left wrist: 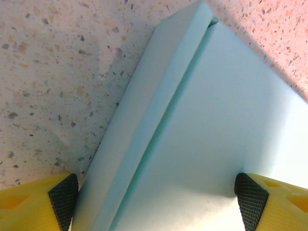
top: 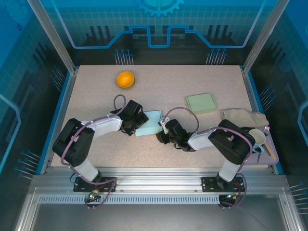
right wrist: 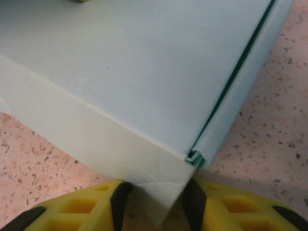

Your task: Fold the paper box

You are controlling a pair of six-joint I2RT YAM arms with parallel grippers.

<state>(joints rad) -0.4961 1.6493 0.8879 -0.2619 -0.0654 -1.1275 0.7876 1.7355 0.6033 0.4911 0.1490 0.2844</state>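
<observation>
**Ana:** Where does the paper box (top: 150, 122) lie?

**Ben:** On the speckled bench (top: 207, 77), near the middle and between the two arms. It is pale blue-green with its broad panel facing up.

**Ana:** And the left fingers (left wrist: 61, 200)?

**Ben:** They stand wide apart at the box's left edge. In the left wrist view, one black pad sits low just outside the folded side wall, on the bench side. The other pad is over the broad top panel. The side wall and the dark seam along it run up between them. Both pads press on the paper.

**Ana:** The right fingers (right wrist: 121, 198)?

**Ben:** They are partway apart at the box's near right corner. In the right wrist view the creased corner tip points down into the gap between the two pads. A small folded tab sits just above one of them. Whether the pads press the paper or only flank it, he cannot tell.

**Ana:** What else is on the bench?

**Ben:** An orange round object (top: 125, 79) lies far back on the left, well apart from the box. A flat green square (top: 201, 103) lies to the box's right. A beige cloth (top: 244, 117) and a cup (top: 256, 138) are at the right edge.
</observation>
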